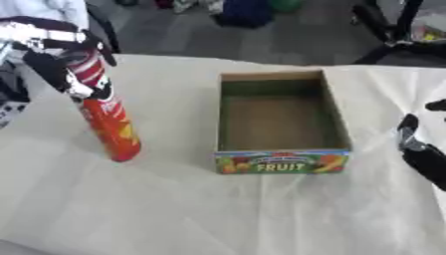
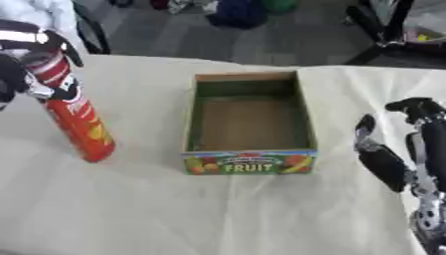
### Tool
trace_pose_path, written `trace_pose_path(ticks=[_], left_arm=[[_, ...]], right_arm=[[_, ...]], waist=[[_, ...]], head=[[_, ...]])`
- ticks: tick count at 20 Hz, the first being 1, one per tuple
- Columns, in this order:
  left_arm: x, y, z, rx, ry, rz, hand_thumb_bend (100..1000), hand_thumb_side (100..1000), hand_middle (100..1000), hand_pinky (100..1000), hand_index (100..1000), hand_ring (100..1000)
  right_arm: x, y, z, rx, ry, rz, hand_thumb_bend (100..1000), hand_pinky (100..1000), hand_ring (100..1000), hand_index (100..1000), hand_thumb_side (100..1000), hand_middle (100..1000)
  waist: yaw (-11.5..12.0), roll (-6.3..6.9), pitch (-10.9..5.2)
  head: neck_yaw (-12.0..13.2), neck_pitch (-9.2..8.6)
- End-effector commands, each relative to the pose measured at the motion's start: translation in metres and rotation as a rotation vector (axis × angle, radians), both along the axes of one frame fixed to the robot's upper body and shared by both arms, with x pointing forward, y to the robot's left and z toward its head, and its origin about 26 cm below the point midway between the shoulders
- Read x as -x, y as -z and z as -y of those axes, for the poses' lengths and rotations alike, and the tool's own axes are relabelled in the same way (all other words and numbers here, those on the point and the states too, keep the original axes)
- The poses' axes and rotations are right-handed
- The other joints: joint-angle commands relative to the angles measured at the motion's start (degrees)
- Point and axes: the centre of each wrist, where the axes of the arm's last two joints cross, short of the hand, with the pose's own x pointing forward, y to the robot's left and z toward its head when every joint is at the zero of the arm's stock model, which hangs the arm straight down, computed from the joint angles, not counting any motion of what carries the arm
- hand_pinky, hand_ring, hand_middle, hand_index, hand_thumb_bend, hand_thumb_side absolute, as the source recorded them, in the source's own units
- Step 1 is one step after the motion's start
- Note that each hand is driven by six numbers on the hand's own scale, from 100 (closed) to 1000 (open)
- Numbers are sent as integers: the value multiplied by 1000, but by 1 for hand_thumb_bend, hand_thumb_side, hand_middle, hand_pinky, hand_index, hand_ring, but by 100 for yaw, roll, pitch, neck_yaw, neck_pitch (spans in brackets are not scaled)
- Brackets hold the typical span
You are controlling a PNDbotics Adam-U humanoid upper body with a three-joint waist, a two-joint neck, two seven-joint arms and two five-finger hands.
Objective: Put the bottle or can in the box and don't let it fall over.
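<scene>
On the cream cloth-covered table [image 1: 174, 214], at about nine o'clock from the open cardboard box with the green lining and FRUIT label [image 1: 281, 162], stands a tall orange-red cylindrical can [image 1: 111, 129]; it tilts, its top leaning toward eleven o'clock; the black-and-silver left hand [image 1: 61, 69] has its fingers curled round the can's upper part; the can is well apart from the box; at three o'clock the right hand [image 2: 392, 154] hovers with fingers relaxed, holding nothing.
</scene>
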Motion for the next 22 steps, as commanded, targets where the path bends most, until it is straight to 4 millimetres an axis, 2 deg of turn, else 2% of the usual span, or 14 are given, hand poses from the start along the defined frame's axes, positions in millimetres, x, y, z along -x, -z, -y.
trace_pose_path(ticks=[1,6,7,10,17,22], left_arm=[[2,-8,-9,-24,-29,5,323,250,780,536,784,753],[2,-9,-9,-23,-36,4,289,277,737,488,736,716],[2,-9,-9,-23,-37,4,278,273,695,470,714,699],[2,-9,-8,-23,-38,6,262,262,655,447,689,681],[3,-12,-5,-24,-33,14,216,161,615,415,588,659],[4,-15,-4,-31,-22,25,181,128,577,381,509,641]], right_arm=[[2,-10,1,15,-7,36,100,662,717,756,683,780],[2,-10,1,14,-6,38,100,660,717,756,680,780],[2,-10,1,13,-6,39,100,660,716,756,680,780],[2,-10,1,13,-5,43,100,658,716,756,680,780],[2,-10,1,10,-3,51,100,655,713,755,677,774],[2,-11,1,10,-5,58,100,654,712,755,679,772]], waist=[[0,-2,-57],[4,14,-39],[4,18,-36],[4,29,-30],[3,49,-25],[5,57,-28]], head=[[5,-68],[17,-76],[21,-77],[26,-81],[28,-92],[26,-102]])
